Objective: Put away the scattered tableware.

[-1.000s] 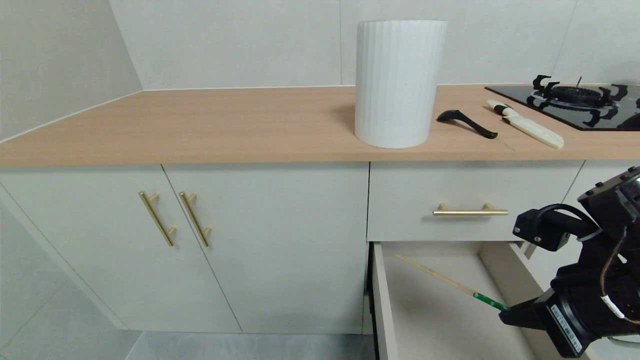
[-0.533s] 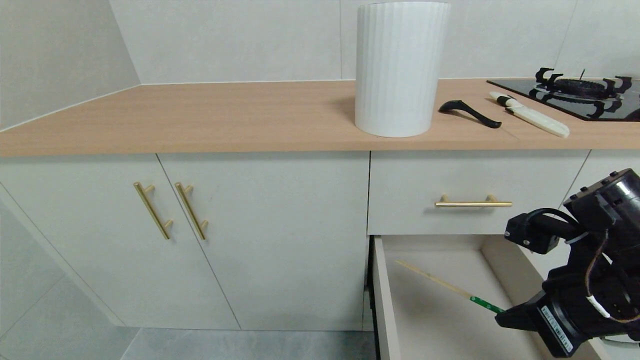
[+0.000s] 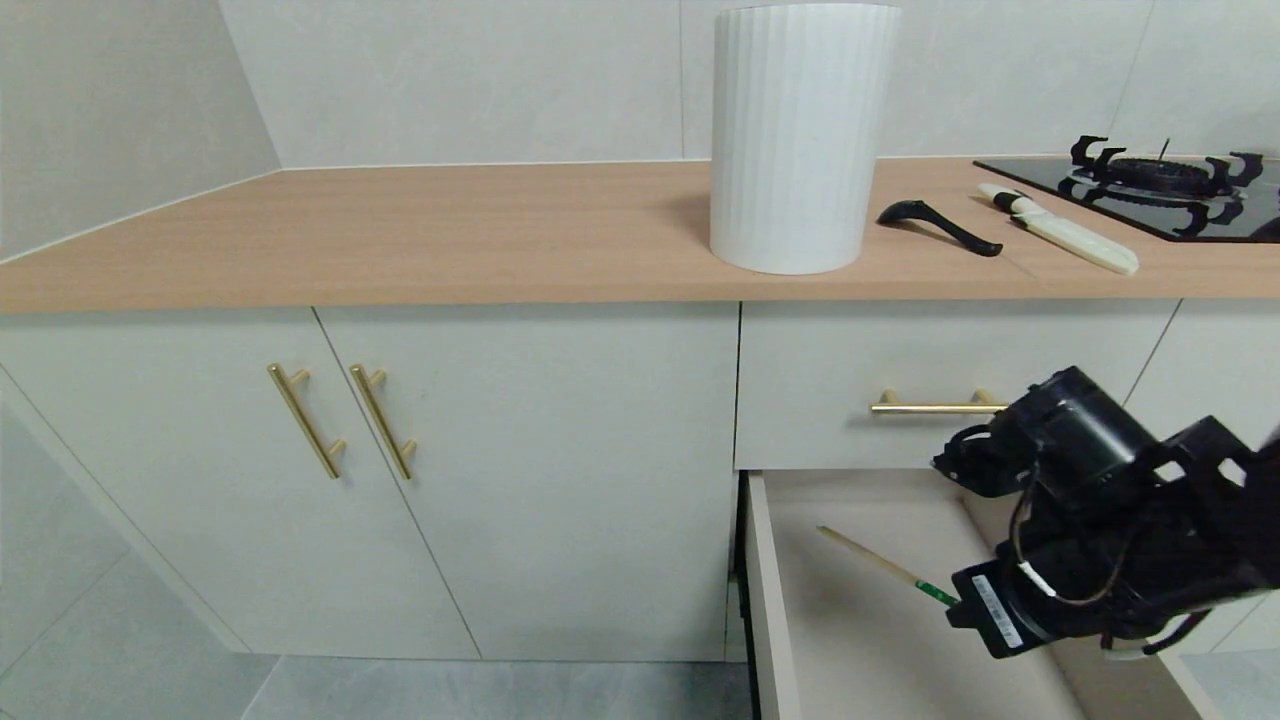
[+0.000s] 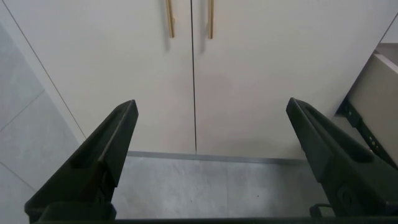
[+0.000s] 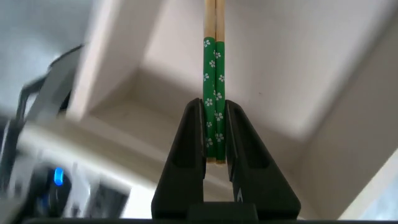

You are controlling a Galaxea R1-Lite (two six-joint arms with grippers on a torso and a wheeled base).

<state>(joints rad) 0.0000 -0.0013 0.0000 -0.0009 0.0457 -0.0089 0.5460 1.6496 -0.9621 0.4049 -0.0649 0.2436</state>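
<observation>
Wood-topped desk [image 3: 400, 230] over pale cabinets: at 4 o'clock, the right gripper [image 5: 215, 124] pinches paired bamboo chopsticks [image 3: 885, 566] by their green, white-flowered ends, tips slanting toward 10 o'clock above the open drawer [image 3: 765, 580]. Toward 1 o'clock sit a ribbed white canister [image 3: 790, 140], black utensil [image 3: 935, 228] and white knife [image 3: 1060, 240]. The left gripper [image 4: 211, 109] hangs spread before cabinet doors [image 4: 249, 74].

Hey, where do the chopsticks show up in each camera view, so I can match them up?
Head view: chopsticks slant over the open drawer at lower right, green ends in the right gripper.
Right wrist view: chopsticks clamped in the right gripper, bare ends pointing into the drawer.
Left wrist view: faces the cabinet doors beside the drawer.
Shared landmark: the open drawer.
</observation>
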